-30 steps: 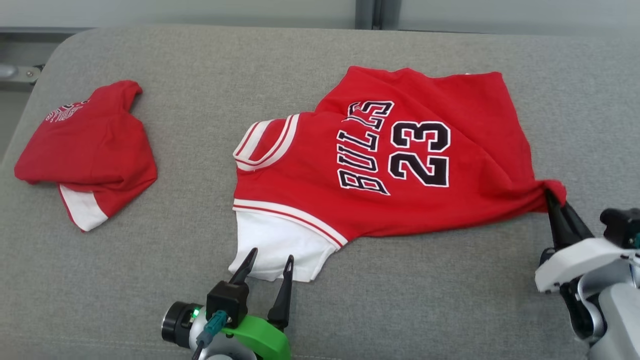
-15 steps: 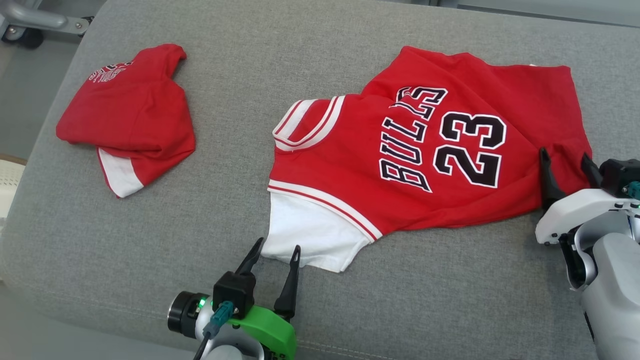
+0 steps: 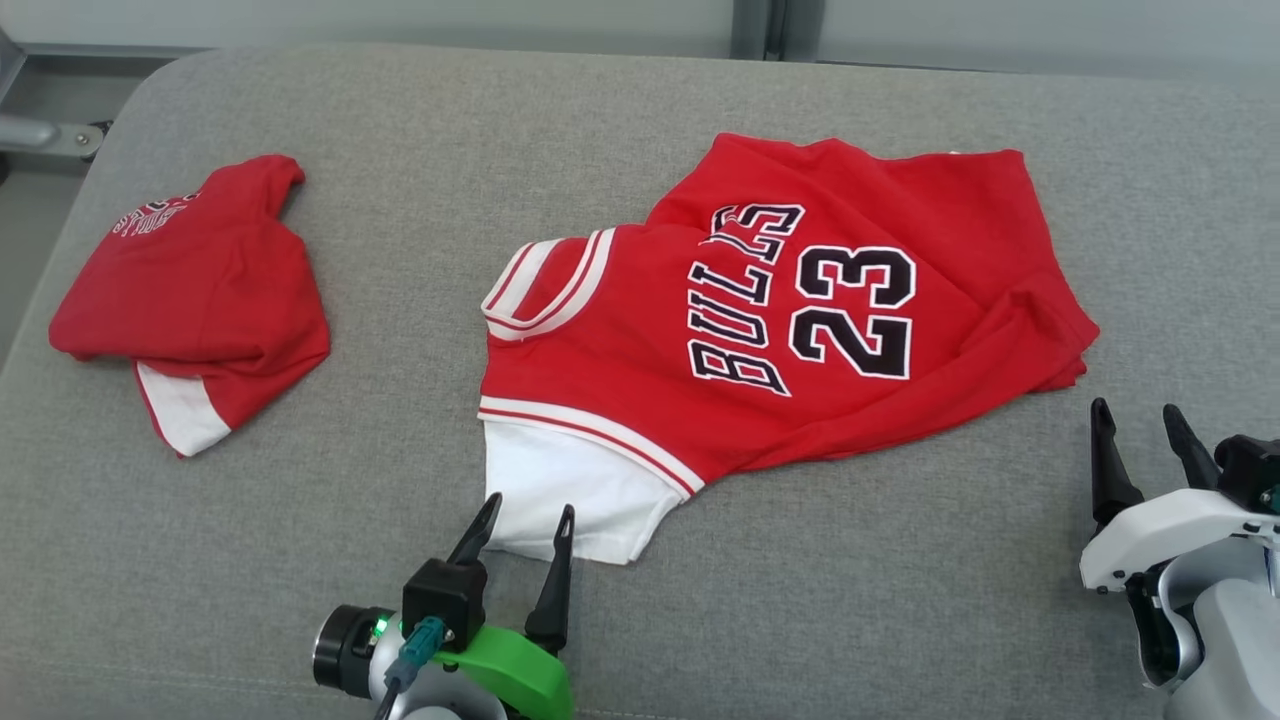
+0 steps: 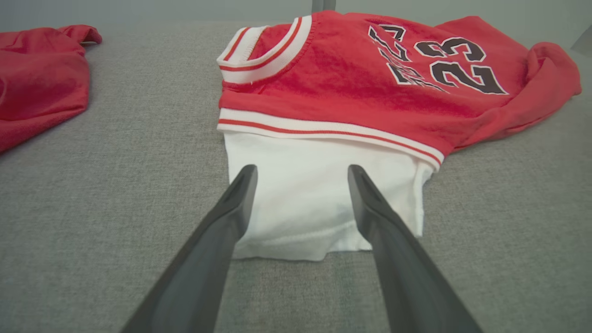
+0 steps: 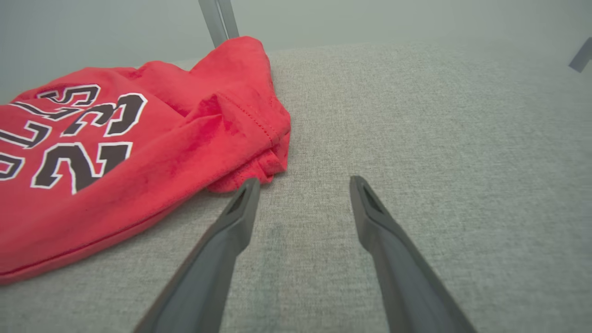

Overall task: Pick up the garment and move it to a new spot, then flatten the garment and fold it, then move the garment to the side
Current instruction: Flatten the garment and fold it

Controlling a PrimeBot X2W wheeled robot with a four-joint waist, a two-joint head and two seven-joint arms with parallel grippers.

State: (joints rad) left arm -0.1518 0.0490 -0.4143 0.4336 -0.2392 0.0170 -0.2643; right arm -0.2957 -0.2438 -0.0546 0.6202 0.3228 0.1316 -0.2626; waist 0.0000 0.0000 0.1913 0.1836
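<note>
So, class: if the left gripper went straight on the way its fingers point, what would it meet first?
Probably the white sleeve of the red jersey: the open left gripper points straight at it, tips over its near edge. Their height above the cloth is unclear.
</note>
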